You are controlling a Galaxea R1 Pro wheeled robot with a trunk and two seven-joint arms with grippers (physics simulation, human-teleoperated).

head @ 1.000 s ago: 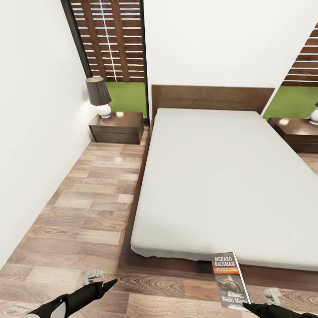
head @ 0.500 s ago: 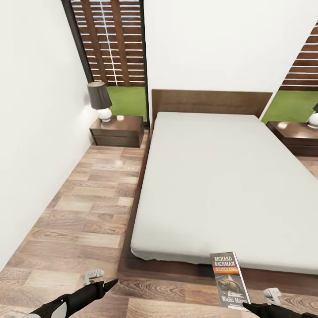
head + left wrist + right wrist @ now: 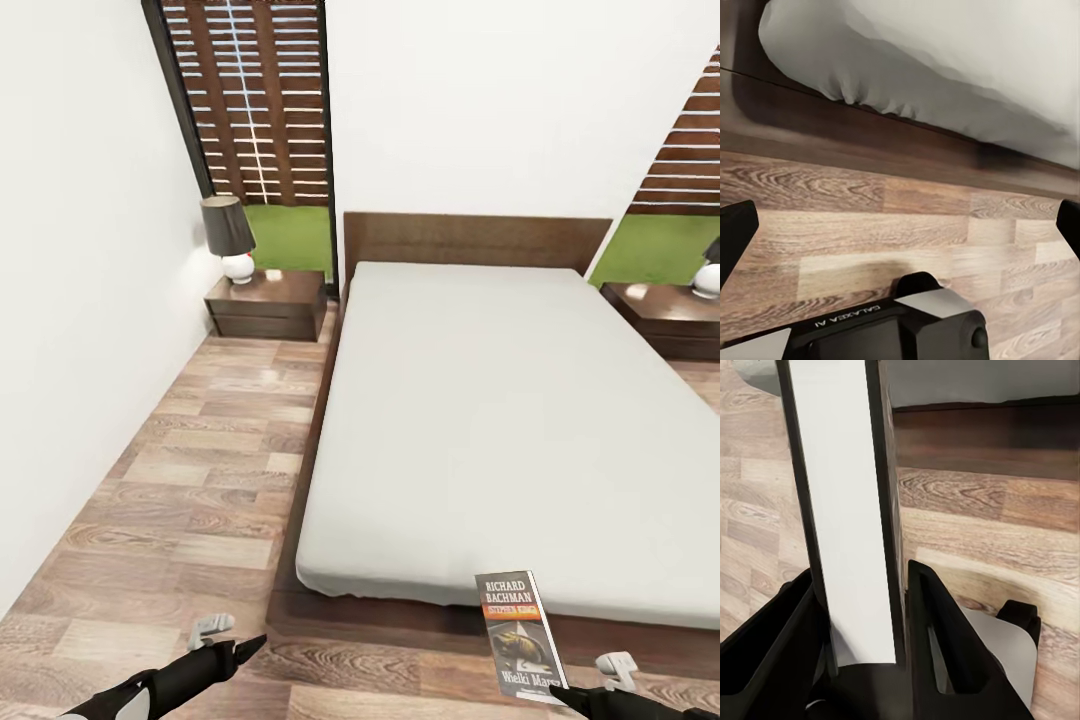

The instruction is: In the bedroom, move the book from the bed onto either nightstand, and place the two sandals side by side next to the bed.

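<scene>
right gripper (image 3: 859,607): clamped on the book (image 3: 521,630), held upright off the near right foot of the bed (image 3: 480,420) | left gripper (image 3: 900,225): spread wide, empty, low over the plank floor (image 3: 190,480) | nightstand (image 3: 268,303): far left beside the headboard, lamp (image 3: 230,237) on top | second nightstand (image 3: 672,315): far right

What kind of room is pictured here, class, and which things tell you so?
Most likely a bedroom: a large low bed with a grey mattress and dark headboard, a nightstand on each side of it, and a shaded lamp on the left one.
</scene>
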